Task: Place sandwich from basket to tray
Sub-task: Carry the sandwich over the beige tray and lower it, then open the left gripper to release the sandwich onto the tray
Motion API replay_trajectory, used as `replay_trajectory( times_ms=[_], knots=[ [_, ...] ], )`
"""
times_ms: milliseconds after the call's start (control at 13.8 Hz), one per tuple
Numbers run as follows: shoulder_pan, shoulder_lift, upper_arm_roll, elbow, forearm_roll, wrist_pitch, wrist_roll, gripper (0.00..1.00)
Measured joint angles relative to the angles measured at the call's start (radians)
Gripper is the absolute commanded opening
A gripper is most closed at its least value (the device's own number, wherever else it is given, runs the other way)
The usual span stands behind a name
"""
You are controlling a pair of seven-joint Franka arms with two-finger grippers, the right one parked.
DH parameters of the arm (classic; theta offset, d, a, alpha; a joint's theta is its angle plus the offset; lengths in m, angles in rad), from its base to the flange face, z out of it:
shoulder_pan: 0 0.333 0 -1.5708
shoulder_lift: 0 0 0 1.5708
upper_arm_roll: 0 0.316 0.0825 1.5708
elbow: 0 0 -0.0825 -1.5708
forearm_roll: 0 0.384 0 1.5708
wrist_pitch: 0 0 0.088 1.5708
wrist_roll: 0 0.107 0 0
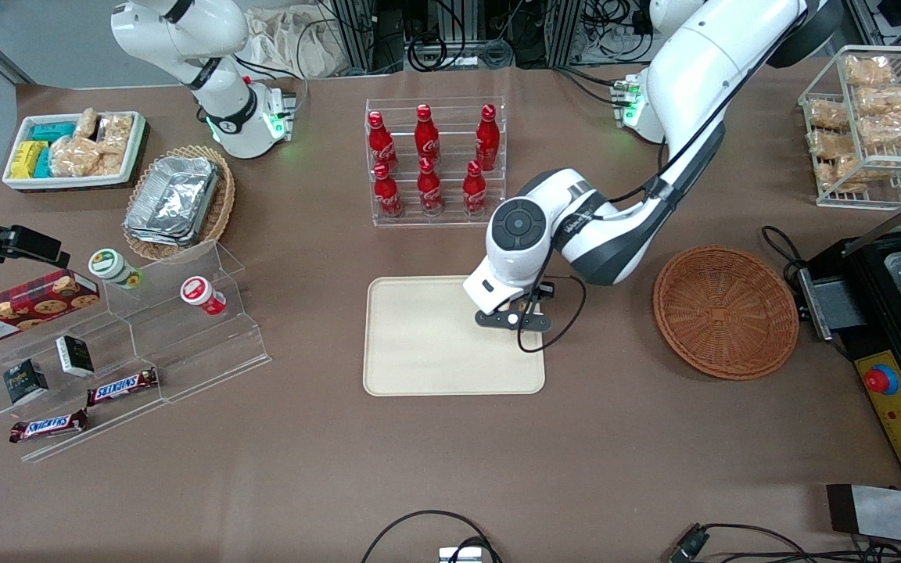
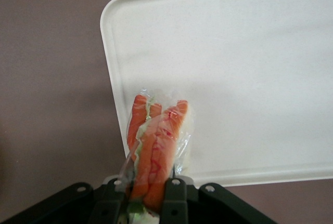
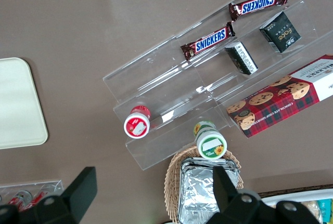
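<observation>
I see the hand (image 1: pixel 515 319) hanging over the tray (image 1: pixel 419 344), at the tray's edge nearest the basket (image 1: pixel 724 311) — its fingers (image 2: pixel 174 198) are clamped on the sandwich (image 2: pixel 157 146). Through the wrist camera the wrapped wedge hangs cut edge outward, orange filling with a strip of green showing, above the tray's rounded corner and rim. From the front I can barely make out the sandwich under the wrist, so I can't say whether it touches the tray's surface. The round reddish-brown basket sits on the counter toward the working arm's end, well apart from the tray — nothing lies in it.
</observation>
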Motion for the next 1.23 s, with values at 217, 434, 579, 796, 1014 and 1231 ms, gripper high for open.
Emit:
replay_trajectory(
  times_ms=[217, 434, 579, 796, 1014, 1231],
  knots=[
    [-0.008, 0.041, 0.0, 0.025, 0.022, 0.0, -0.008, 0.22],
    [-0.02, 0.07, 0.002, 0.049, 0.04, 0.0, -0.016, 0.22],
    [-0.027, 0.095, 0.002, 0.07, 0.072, 0.0, -0.047, 0.22],
    [-0.041, 0.142, 0.003, 0.115, 0.105, 0.0, -0.071, 0.22],
    [-0.047, 0.164, 0.004, 0.128, 0.111, 0.0, -0.081, 0.22],
    [-0.047, 0.172, 0.004, 0.129, 0.138, -0.001, -0.108, 0.31]
  ],
)
